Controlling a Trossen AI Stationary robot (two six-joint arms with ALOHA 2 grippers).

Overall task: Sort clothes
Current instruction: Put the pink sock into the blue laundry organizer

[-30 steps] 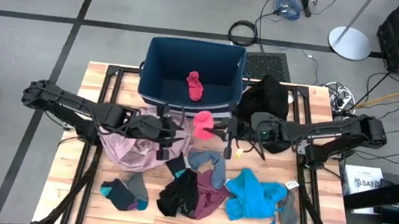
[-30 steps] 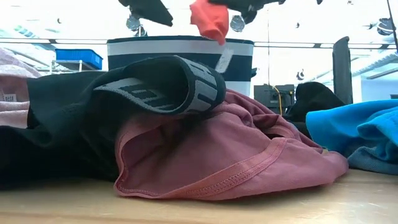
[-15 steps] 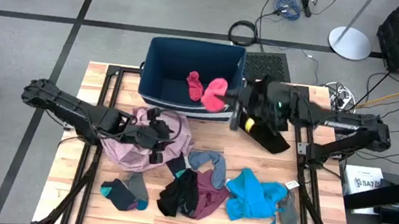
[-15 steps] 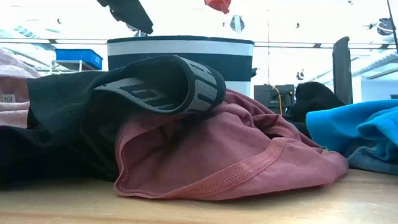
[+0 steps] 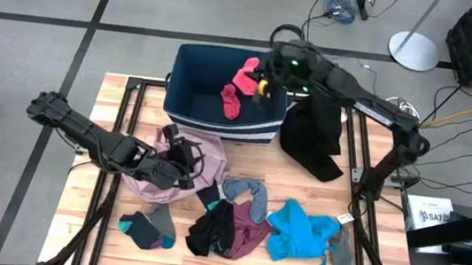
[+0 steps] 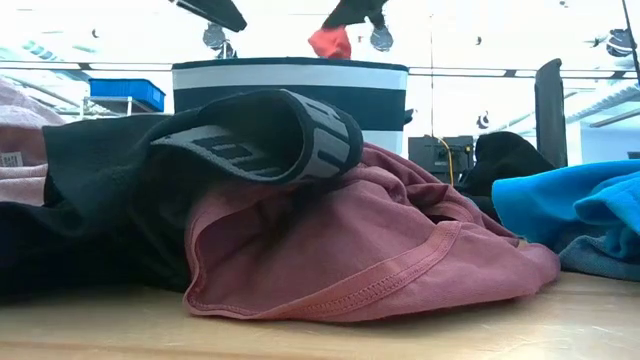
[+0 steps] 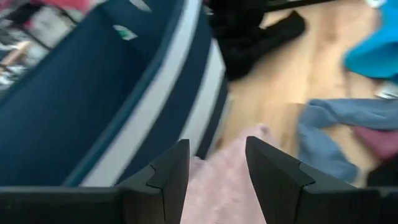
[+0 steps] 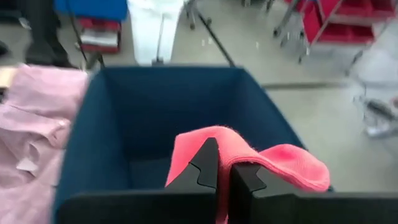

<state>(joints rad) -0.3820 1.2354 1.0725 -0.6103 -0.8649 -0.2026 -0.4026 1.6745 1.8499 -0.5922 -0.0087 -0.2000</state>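
Now my right hand, closed on a red sock, hangs over the bin; my left hand is open above the pink garment.

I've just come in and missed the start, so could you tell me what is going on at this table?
The robot is sorting laundry into a dark blue bin. The right gripper, shut on a red sock, holds it over the open bin, where another red sock already lies. The left gripper is open above a pale pink garment near the bin. A bright blue garment, a maroon garment, black clothes and more socks lie on the table.
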